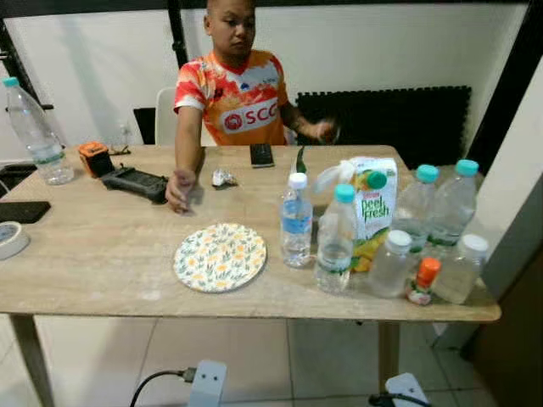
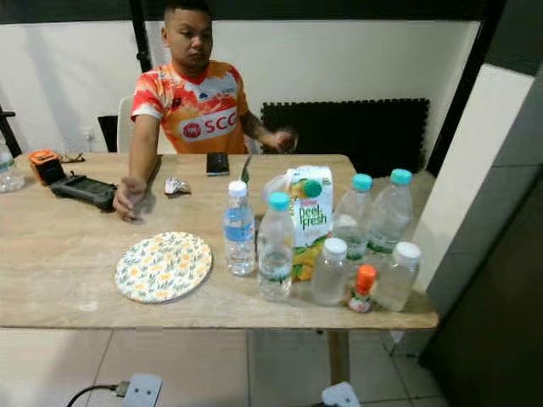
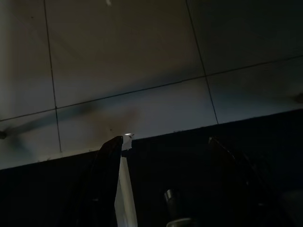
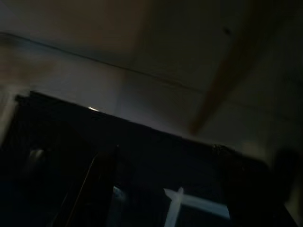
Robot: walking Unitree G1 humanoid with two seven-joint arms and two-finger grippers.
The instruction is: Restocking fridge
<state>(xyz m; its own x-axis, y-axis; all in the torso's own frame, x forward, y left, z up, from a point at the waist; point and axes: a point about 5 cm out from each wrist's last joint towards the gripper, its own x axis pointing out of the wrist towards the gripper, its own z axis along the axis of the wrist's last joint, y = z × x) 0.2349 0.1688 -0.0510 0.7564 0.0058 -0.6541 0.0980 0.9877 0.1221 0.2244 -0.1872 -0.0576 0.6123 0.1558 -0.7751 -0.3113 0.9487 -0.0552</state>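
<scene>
While both arms hang idle below the worktop (image 1: pixel 102 271), head cam, left eye: drinks cluster sits at my right-front. Juice carton (image 1: pixel 371 208) upright w/ green cap, clear bottles around it, all capped: blue-label bottle (image 1: pixel 296 222), teal-cap bottle (image 1: pixel 337 240) just beside it, two more teal caps behind, two white caps in front, small orange-cap bottle (image 1: pixel 422 282) near the edge. Floral plate (image 1: pixel 220 256) bare. Person's hand (image 1: pixel 179 190) rests on the worktop.

Right eye: same layout.

L wrist: dim floor tiles; left end effector (image 3: pixel 165 189) fingers spread, holding nothing.

R wrist: v dark; right end effector (image 4: pixel 161 189) fingers apart, nothing held.

Judgement: first pick not started. Take the nearest outer bottle mid-body, avoid knocking its neighbours.
</scene>
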